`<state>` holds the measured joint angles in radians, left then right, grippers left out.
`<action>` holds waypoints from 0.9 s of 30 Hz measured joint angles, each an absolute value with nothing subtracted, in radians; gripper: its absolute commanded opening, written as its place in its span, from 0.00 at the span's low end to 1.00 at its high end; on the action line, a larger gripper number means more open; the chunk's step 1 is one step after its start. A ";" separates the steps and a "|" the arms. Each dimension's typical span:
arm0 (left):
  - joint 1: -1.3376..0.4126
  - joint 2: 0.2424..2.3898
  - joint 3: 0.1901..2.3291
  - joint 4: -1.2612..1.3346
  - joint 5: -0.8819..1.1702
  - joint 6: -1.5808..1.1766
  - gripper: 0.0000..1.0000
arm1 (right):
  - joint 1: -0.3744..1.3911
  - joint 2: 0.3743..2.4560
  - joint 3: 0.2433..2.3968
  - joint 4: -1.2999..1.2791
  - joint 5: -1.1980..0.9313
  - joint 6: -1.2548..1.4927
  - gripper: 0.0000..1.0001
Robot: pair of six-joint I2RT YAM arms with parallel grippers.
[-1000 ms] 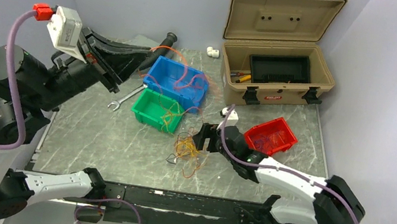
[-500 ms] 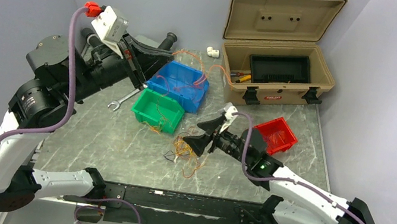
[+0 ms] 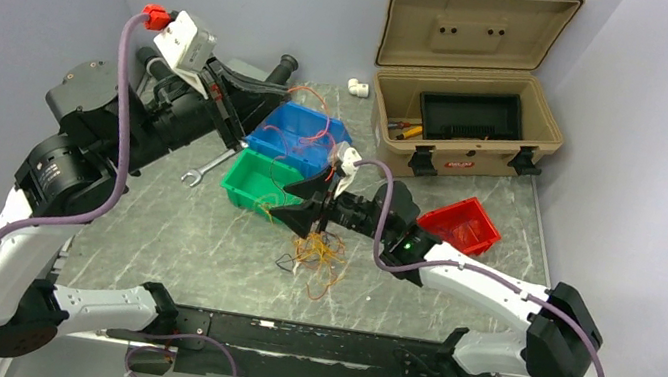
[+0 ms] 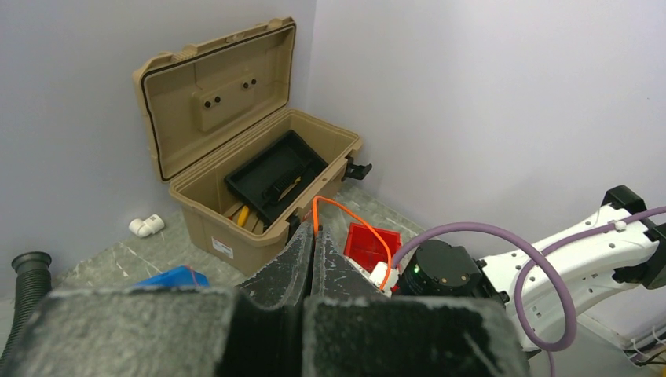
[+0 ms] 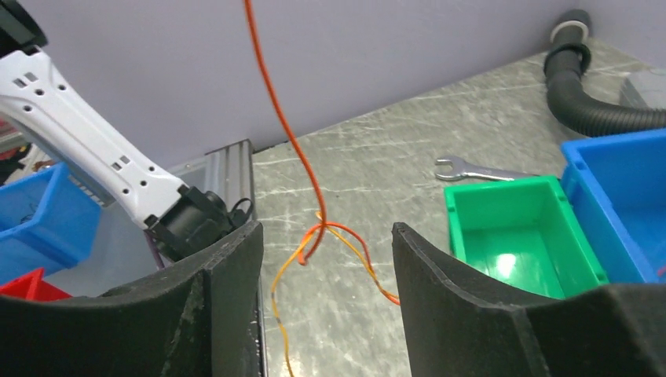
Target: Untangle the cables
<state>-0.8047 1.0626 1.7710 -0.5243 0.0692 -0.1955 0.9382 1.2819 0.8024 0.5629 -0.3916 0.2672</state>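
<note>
Cables point(image 3: 318, 252), hair-thin loops, lie near three glossy plastic bins point(image 3: 241, 184). Left gripper point(image 4: 312, 243) pinches one orange strand point(image 4: 349, 214); right gripper point(image 5: 326, 236) gapes.

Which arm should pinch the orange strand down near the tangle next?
Right. The right tool is open with the orange strand hanging between its fingers, near the tangle. The left tool is shut on an orange cable, raised beside the blue bin.

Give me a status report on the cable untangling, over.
Left gripper shut on orange cable. Right gripper open, orange strand in the gap, ungripped. Tangle on table. Green bin close beside right gripper.
</note>
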 measured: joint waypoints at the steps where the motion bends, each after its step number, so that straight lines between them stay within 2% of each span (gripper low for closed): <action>1: -0.805 1.063 1.771 -0.525 0.063 -0.196 0.00 | 0.940 1.291 0.806 0.576 -0.402 0.270 0.52; 3: -0.805 1.063 1.771 -0.526 0.052 -0.196 0.00 | 0.943 1.302 0.809 0.592 -0.415 0.274 0.39; 6: -0.805 1.063 1.770 -0.528 0.037 -0.194 0.00 | 0.944 1.308 0.811 0.600 -0.425 0.284 0.07; 7: -0.805 1.063 1.769 -0.528 0.031 -0.193 0.00 | 0.944 1.308 0.812 0.600 -0.421 0.288 0.02; 10: -0.805 1.061 1.757 -0.529 -0.005 -0.188 0.00 | 0.945 1.306 0.818 0.591 -0.382 0.300 0.00; 14: -0.794 1.036 1.690 -0.544 -0.150 -0.215 0.00 | 0.946 1.262 0.820 0.541 -0.311 0.311 0.00; 17: -0.740 0.981 1.560 -0.543 -0.226 -0.265 0.02 | 0.946 1.210 0.849 0.484 -0.270 0.316 0.00; 21: -0.601 0.923 1.351 -0.529 -0.190 -0.350 0.05 | 0.946 1.190 0.962 0.417 -0.263 0.323 0.00; 22: -0.576 0.923 1.324 -0.529 -0.174 -0.364 0.11 | 0.946 1.186 0.987 0.408 -0.264 0.326 0.00; 23: -0.550 0.928 1.299 -0.528 -0.153 -0.382 0.23 | 0.946 1.180 1.003 0.403 -0.264 0.333 0.00; 26: -0.524 0.973 1.254 -0.517 -0.085 -0.405 0.76 | 0.946 1.155 1.023 0.386 -0.252 0.353 0.00; 27: -0.523 0.985 1.242 -0.512 -0.062 -0.405 0.88 | 0.946 1.146 1.026 0.372 -0.237 0.360 0.00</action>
